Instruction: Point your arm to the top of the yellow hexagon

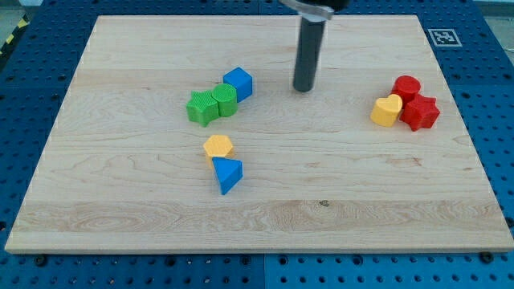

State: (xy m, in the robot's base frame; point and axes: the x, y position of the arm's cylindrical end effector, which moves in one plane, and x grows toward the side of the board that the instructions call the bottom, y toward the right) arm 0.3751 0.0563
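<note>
The yellow hexagon (218, 148) lies left of the board's middle, touching a blue triangle (228, 174) just below it. My tip (303, 88) rests on the board up and to the right of the hexagon, well apart from it. The tip stands to the right of a blue block (238, 83), without touching it.
A green star (202, 107) and a green cylinder sit in a row with the blue block, above the yellow hexagon. At the view's right, a yellow heart (387, 110), a red cylinder (406, 87) and a red star (421, 112) cluster together.
</note>
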